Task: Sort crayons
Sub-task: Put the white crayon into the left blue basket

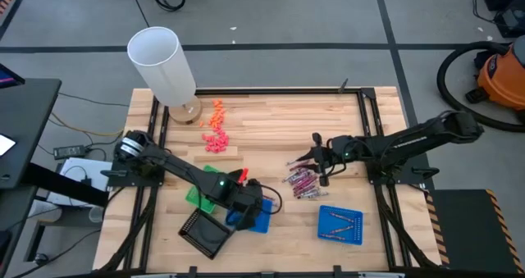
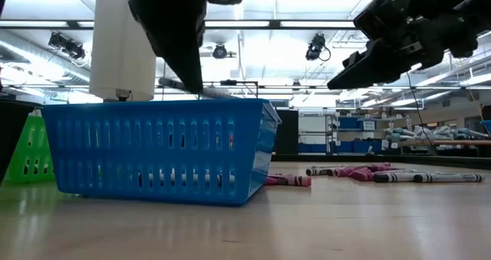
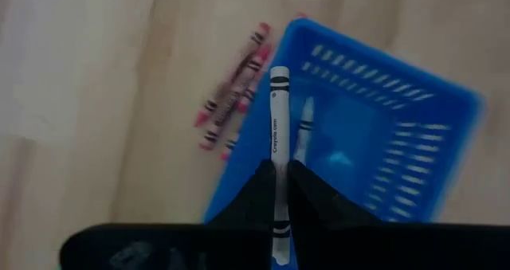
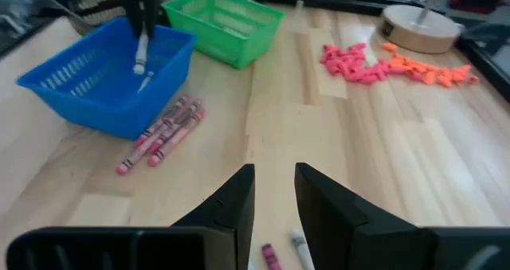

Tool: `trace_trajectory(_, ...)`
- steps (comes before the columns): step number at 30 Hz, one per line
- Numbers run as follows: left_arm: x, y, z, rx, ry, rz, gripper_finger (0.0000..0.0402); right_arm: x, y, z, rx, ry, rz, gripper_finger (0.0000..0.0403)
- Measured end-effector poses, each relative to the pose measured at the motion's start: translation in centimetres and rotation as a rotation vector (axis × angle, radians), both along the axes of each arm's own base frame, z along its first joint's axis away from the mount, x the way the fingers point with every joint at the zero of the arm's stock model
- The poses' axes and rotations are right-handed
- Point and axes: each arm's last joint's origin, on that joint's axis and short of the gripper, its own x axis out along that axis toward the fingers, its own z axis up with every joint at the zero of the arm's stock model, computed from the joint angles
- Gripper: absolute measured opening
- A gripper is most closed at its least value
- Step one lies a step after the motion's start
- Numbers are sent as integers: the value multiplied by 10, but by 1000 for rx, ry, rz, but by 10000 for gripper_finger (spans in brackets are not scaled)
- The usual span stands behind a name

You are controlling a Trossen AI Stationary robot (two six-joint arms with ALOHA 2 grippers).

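Item one: my left end effector point(image 3: 280, 182), fingers clenched on a silvery-grey crayon point(image 3: 277, 135) that stands out past the fingertips, poised over the blue basket point(image 3: 374, 142) at the near edge of the desk point(image 1: 271, 126). Inside that basket lies one more pale crayon point(image 3: 304, 127). Just beside the basket's outer wall, on the bare wood: a small cluster of pinkish-red crayons point(image 4: 163, 135), lying roughly parallel. Next to the blue basket: a green basket point(image 4: 227, 19) and a black tray point(image 1: 205, 231). Item two: my right end effector point(image 4: 275, 194), fingers parted with a gap between them and holding nothing, hanging above the desk's middle right, over the main crayon pile point(image 1: 302, 180) of pinkish-red, maroon and grey sticks. Near that pile, toward the front: a flat blue tray point(image 1: 340, 224) with a few crayons in it. Farther back on the desk: a scatter of pink chunky bits point(image 4: 351, 63) and orange chunky bits point(image 4: 426, 69), and beyond them a white cylinder on a round wooden base point(image 1: 164, 65) at the far left corner.
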Motion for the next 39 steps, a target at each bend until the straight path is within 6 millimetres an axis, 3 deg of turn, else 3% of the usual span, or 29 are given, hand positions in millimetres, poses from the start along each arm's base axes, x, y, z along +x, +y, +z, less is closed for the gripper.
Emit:
trace_trajectory(5,2,-7,-20,22,92,-122,21,-4,1,5,-11,-11,-6,102)
trace_trajectory(13,-1,-22,-22,71,64,-240,21,-5,1,6,1,-18,-12,102)
trace_trajectory(21,2,-15,-38,89,0,-213,24,-3,1,10,18,-62,-18,102)
trace_trajectory(24,-1,-12,-44,77,28,-188,50,-3,1,10,39,-61,-25,102)
trace_trajectory(28,0,-12,-44,59,19,-160,119,-3,2,9,55,-52,-21,102)
trace_trajectory(32,-1,-15,-31,63,-24,-149,172,-5,6,6,71,-19,-34,101)
trace_trajectory(39,-6,-34,-17,446,-208,-227,184,-3,13,-2,45,108,-111,100)
